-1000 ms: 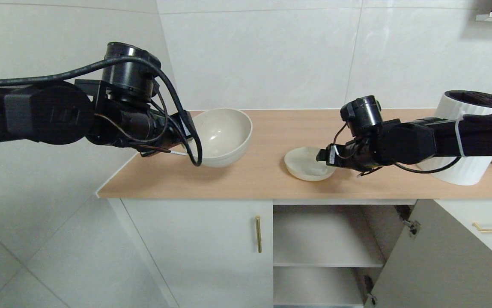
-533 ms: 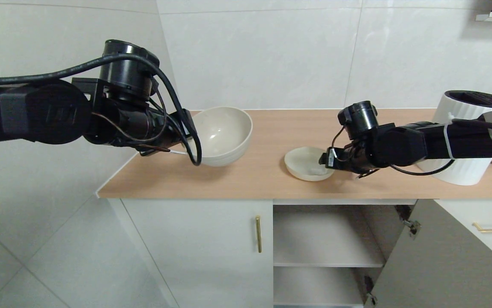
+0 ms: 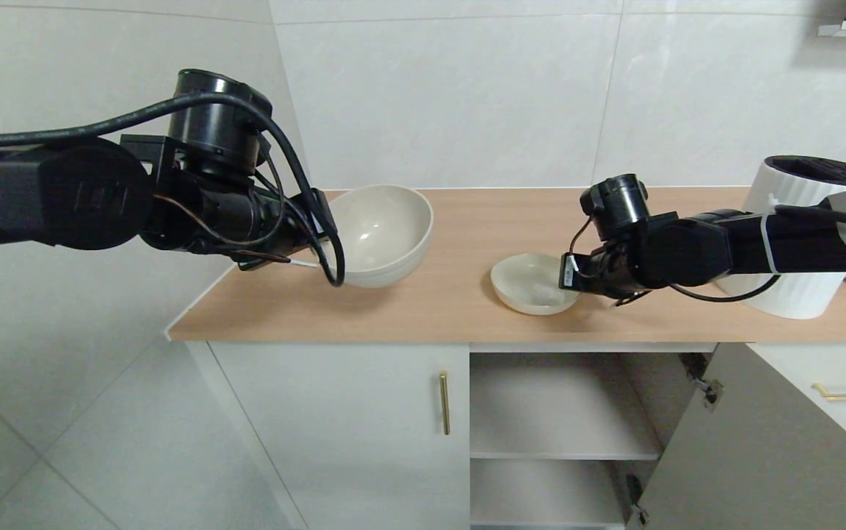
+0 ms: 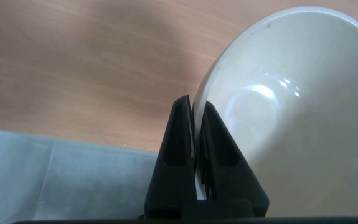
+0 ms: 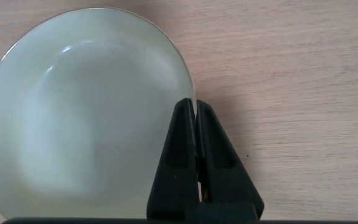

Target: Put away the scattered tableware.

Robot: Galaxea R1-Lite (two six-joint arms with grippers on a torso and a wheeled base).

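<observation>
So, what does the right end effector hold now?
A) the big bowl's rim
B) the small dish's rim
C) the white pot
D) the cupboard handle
B: the right end effector is shut on the rim of the dish, which rests on the counter.

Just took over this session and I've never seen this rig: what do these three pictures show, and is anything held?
A two-armed robot works at a wooden counter. The wide picture is from its head camera; each close-up is from a camera on one wrist. The left gripper pinches the rim of the large bowl, which is tilted. The right gripper pinches the rim of the small dish. A white ribbed container stands to the robot's right; the cabinet below is open.
</observation>
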